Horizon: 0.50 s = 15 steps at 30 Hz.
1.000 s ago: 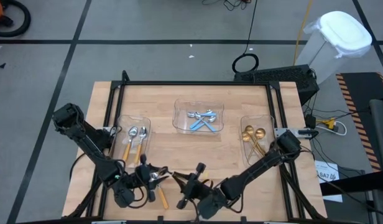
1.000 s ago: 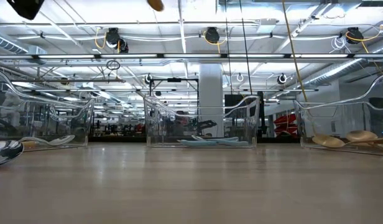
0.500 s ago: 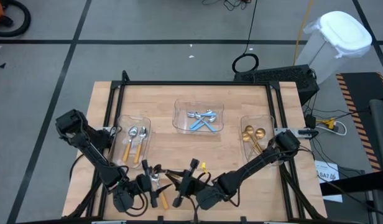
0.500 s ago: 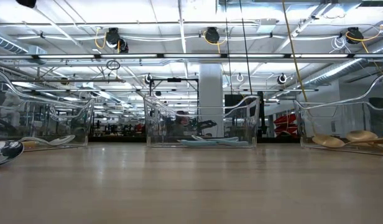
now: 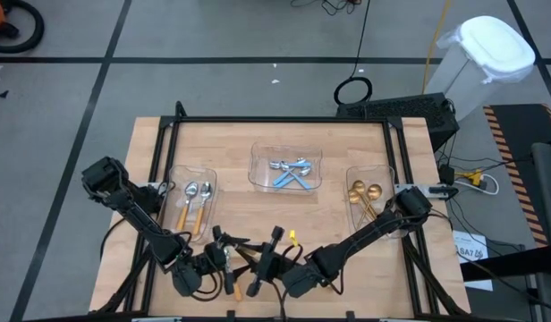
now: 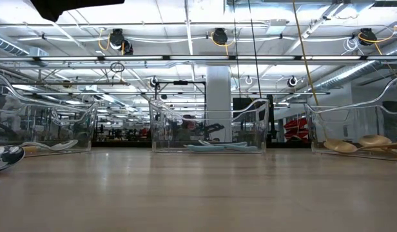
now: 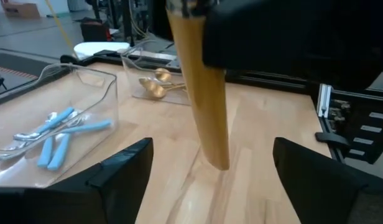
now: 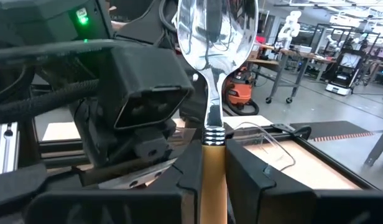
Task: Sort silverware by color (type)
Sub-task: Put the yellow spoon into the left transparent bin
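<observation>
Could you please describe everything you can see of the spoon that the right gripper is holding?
The spoon has a shiny silver bowl that mirrors the room, a ribbed silver collar and a smooth orange handle. The right gripper is shut on the handle, just below the collar, holding it lifted off the table near the front edge. In the left wrist view its handle end hangs free, between the open fingers of the left gripper, which do not touch it.

A gray floor (image 5: 213, 36) with dark lines lies around the wooden table (image 5: 329, 210). A white bin (image 5: 490, 54) stands nearby. Ceiling lights (image 6: 185, 13) shine.
</observation>
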Each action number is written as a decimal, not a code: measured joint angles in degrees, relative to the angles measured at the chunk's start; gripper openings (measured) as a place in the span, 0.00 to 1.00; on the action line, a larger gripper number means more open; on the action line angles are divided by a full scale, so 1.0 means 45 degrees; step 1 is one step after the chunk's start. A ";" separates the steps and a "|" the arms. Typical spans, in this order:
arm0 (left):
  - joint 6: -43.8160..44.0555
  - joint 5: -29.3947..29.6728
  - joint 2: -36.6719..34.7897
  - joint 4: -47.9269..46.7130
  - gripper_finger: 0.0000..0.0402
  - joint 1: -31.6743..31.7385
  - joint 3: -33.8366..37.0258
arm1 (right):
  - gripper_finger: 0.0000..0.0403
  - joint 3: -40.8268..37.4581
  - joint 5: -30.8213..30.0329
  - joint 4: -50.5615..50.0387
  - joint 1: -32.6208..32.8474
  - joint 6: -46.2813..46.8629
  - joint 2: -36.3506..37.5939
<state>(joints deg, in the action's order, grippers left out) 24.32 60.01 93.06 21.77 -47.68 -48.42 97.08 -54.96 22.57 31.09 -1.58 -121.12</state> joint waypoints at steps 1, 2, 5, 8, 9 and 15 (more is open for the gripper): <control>0.0009 0.0001 0.0000 0.0016 0.80 0.0000 0.0000 | 0.10 0.0000 0.0000 -0.0006 0.0000 0.0000 0.0000; 0.0050 0.0000 0.0000 0.0003 0.77 0.0022 0.0000 | 0.10 0.0000 0.0004 -0.0005 -0.0005 0.0000 0.0000; 0.0363 0.0000 0.0000 0.0006 0.67 0.0228 0.0000 | 0.10 0.0000 0.0010 0.0323 -0.0005 -0.0185 0.0000; 0.0666 -0.0005 0.0000 -0.0013 0.54 0.0471 0.0000 | 0.10 0.0002 0.0294 0.0638 -0.0040 -0.0284 0.0000; 0.0666 -0.0005 0.0000 -0.0003 0.50 0.0489 0.0000 | 0.10 0.0000 0.0280 0.0651 -0.0054 -0.0239 0.0000; 0.0539 0.0218 0.0000 -0.0066 0.24 0.0322 0.0000 | 0.10 0.0003 0.0222 0.0640 -0.0078 -0.0228 0.0000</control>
<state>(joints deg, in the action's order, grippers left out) 26.74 60.99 93.06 21.48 -46.23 -48.42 97.09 -53.96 25.45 30.74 -2.61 -121.12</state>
